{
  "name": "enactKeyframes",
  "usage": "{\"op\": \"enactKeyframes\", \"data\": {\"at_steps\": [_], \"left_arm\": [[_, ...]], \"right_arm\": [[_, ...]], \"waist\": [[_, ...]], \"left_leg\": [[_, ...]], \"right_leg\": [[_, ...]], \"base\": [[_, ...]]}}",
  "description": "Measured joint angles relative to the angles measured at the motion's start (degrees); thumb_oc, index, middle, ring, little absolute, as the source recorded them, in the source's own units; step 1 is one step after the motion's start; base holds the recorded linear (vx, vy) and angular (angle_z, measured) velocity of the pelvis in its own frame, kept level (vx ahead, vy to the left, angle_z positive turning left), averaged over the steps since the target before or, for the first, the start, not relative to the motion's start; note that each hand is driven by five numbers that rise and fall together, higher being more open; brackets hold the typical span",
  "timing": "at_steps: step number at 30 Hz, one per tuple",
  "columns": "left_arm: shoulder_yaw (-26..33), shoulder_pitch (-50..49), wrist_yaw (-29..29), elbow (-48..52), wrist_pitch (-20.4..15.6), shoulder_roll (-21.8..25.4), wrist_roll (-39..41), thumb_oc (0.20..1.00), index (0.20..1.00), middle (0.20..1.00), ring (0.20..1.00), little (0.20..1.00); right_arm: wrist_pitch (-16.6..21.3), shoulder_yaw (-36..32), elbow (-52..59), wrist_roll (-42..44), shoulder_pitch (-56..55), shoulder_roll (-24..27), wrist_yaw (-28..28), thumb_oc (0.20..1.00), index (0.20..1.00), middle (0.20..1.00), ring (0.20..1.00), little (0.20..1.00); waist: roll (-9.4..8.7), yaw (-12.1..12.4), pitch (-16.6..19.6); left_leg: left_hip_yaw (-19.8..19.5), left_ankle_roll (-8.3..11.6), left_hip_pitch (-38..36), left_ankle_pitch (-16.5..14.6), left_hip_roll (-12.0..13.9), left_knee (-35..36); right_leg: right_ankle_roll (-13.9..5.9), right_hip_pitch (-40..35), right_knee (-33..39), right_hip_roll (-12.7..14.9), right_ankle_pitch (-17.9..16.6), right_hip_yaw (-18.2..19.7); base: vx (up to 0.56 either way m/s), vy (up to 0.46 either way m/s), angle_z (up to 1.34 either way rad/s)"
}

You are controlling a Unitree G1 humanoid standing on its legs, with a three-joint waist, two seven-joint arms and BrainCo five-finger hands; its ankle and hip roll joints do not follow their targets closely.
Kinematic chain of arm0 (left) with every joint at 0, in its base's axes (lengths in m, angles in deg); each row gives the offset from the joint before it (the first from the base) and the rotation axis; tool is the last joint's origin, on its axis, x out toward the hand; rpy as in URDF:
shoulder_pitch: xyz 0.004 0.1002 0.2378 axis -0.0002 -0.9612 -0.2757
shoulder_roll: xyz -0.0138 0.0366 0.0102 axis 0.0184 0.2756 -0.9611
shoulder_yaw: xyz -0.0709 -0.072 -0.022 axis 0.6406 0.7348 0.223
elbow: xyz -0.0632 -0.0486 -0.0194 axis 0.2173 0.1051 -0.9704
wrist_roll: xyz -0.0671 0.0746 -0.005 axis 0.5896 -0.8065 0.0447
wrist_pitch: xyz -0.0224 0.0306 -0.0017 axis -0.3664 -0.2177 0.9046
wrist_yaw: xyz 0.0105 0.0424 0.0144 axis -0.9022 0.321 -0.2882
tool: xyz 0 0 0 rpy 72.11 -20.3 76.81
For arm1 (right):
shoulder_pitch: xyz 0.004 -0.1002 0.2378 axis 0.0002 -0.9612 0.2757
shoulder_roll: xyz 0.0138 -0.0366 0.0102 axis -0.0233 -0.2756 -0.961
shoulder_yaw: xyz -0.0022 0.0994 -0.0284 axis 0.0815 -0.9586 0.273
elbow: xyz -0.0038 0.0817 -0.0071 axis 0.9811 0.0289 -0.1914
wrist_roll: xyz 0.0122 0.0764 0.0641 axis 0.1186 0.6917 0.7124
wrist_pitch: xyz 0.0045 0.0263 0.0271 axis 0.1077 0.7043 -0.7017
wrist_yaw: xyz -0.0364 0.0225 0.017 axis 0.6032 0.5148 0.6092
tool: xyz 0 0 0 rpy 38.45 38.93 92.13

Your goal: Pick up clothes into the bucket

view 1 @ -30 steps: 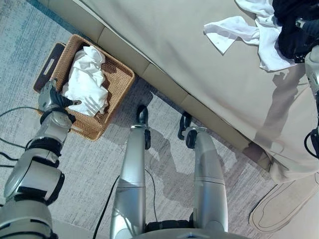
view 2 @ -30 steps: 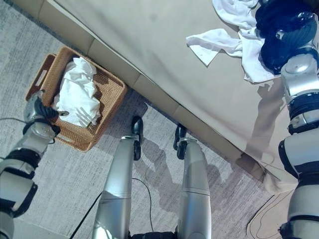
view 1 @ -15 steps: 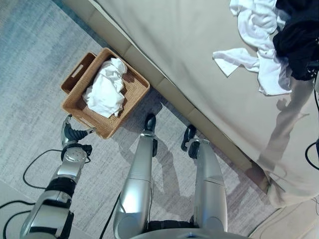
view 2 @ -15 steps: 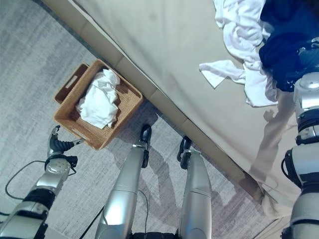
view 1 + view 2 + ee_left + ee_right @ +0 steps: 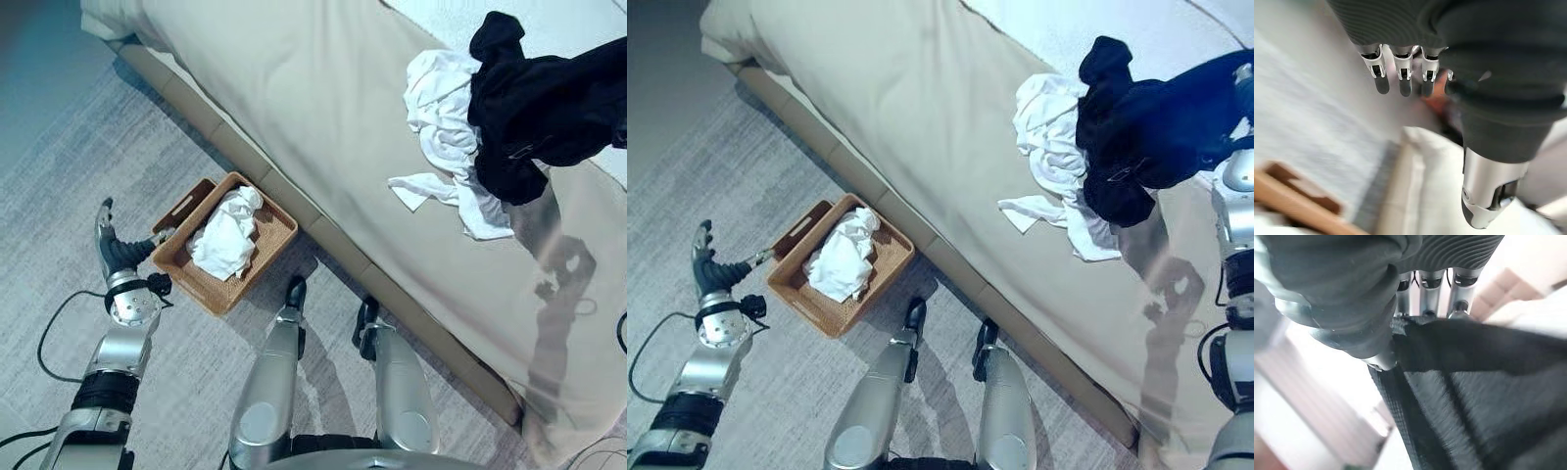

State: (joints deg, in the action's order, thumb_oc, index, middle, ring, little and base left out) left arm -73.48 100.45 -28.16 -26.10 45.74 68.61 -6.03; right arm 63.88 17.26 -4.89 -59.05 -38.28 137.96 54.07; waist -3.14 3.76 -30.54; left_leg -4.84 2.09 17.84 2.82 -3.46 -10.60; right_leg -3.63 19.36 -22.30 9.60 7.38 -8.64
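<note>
Basket on floor beside bed, cloth inside, clothes pile on bed

The basket is woven wicker, rough and matt brown. In it lies a crumpled white cloth, soft and matt. The bed cover is smooth, matt beige fabric. At the two o'clock side of it lie wrinkled white clothes and a dark garment of matt knit cloth, with a fine ribbed weave in the right wrist view. The carpet is grey with a short rough pile.
</note>
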Motion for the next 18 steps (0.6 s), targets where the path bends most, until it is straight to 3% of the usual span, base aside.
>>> {"op": "enactKeyframes", "data": {"at_steps": [8,16,18], "left_arm": [[-3.69,4.07,9.46,9.91,-1.69,2.12,0.00,1.000,1.000,1.000,1.000,1.000],[-16.43,12.88,19.01,10.93,-2.20,1.62,5.11,1.000,1.000,1.000,1.000,1.000],[-19.23,15.44,20.35,10.93,-2.11,1.58,6.96,1.000,1.000,1.000,1.000,1.000]], "right_arm": [[1.09,0.19,11.13,-0.79,-3.66,2.95,7.11,0.200,0.200,0.200,0.200,0.200],[1.20,6.31,18.89,-0.85,-3.32,3.69,14.11,0.200,0.200,0.200,0.200,0.200],[1.17,7.47,20.30,-0.76,-3.27,3.67,15.20,0.200,0.200,0.200,0.200,0.200]], "waist": [[2.26,-2.54,4.97],[2.88,-5.23,12.32],[2.86,-6.02,12.69]], "left_leg": [[0.52,0.47,-8.56,1.30,1.38,6.37],[1.81,0.69,-16.09,1.16,2.38,9.68],[1.79,0.69,-18.33,1.16,2.56,10.69]], "right_leg": [[-0.82,-9.21,8.12,-1.76,-1.83,-0.21],[-1.21,-19.03,17.59,-3.30,-3.87,0.17],[-1.26,-21.87,19.82,-3.55,-4.57,0.08]], "base": [[0.11,-0.045,-0.09],[0.12,-0.035,-0.09],[0.08,-0.019,-0.01]]}}
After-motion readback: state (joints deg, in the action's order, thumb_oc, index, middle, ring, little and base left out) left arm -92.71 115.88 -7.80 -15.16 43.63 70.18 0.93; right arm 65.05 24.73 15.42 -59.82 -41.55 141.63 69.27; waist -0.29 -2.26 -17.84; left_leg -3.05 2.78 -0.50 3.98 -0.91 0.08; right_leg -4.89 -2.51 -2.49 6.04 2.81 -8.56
